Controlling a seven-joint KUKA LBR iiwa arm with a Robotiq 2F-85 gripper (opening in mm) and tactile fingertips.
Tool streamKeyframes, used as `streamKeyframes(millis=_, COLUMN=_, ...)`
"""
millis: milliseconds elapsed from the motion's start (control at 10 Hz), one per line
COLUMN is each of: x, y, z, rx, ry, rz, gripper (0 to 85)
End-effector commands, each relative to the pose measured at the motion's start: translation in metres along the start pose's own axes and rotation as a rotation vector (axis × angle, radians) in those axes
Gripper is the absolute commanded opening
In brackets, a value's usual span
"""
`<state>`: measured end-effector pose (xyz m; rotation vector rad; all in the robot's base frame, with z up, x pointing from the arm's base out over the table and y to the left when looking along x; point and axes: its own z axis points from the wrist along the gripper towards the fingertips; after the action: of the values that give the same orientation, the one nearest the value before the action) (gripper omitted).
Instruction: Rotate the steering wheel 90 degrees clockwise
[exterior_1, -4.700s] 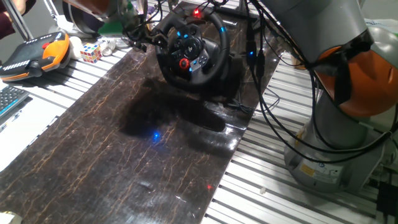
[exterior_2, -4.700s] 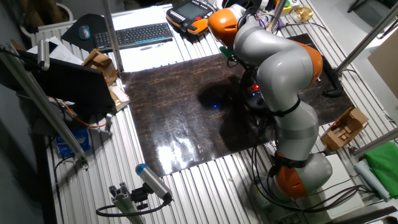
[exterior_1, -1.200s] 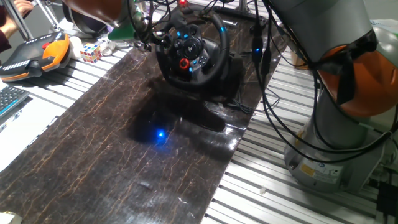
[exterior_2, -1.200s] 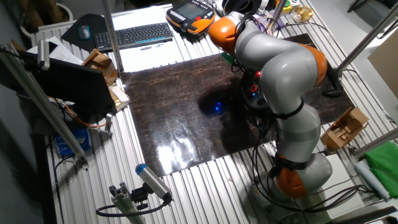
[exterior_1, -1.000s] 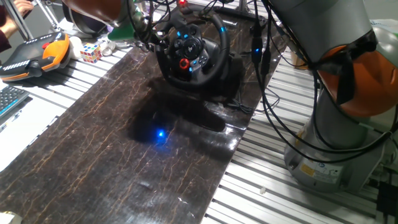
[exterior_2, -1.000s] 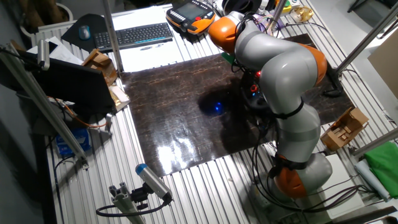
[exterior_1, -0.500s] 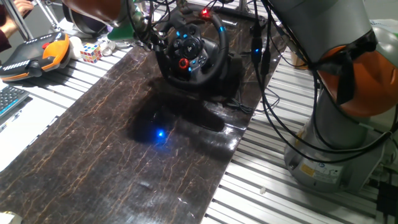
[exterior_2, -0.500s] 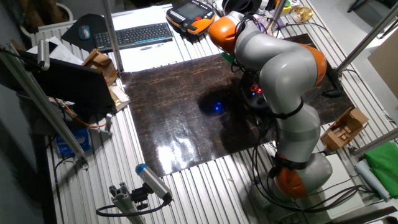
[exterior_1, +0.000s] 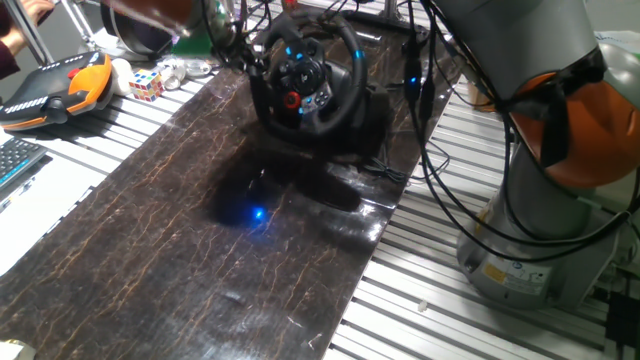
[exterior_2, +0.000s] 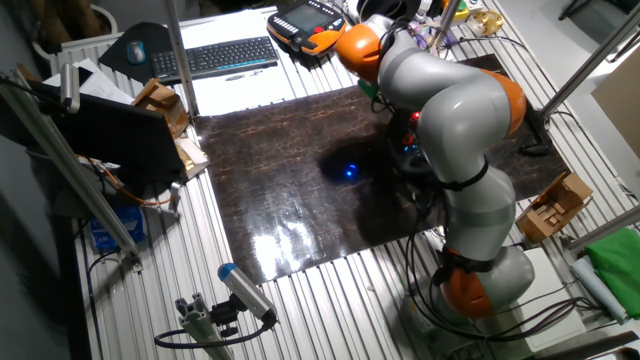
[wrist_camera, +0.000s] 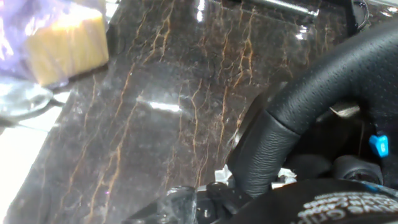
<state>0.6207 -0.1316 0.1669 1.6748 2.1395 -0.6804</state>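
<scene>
In the hand view the textured black rim of the steering wheel (wrist_camera: 323, 93) fills the right side from about 1 to 5 o'clock, with a blue-lit button beside it and the dark marbled surface (wrist_camera: 161, 106) spreading behind. In one fixed view a blue glow sits on the near part of that surface, and farther back the wheel (exterior_1: 305, 75) stands upright on its bulky base, red button showing on the hub. The claw (exterior_1: 235, 45) is at the rim's 9 to 10 o'clock edge, and it is clamped on the rim; a Rubik's cube (exterior_1: 146, 83) and an orange pendant (exterior_1: 60, 85) lie beyond at left.
</scene>
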Motion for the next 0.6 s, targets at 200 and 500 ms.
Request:
streamKeyframes(millis=200, x=-0.017, y=-0.005, z=-0.002, rx=0.003, ry=0.011, rz=0.037, gripper=0.7)
streamKeyframes(millis=500, x=-0.031, y=-0.007, z=-0.004, rx=0.016, ry=0.009, rz=0.113, gripper=0.7)
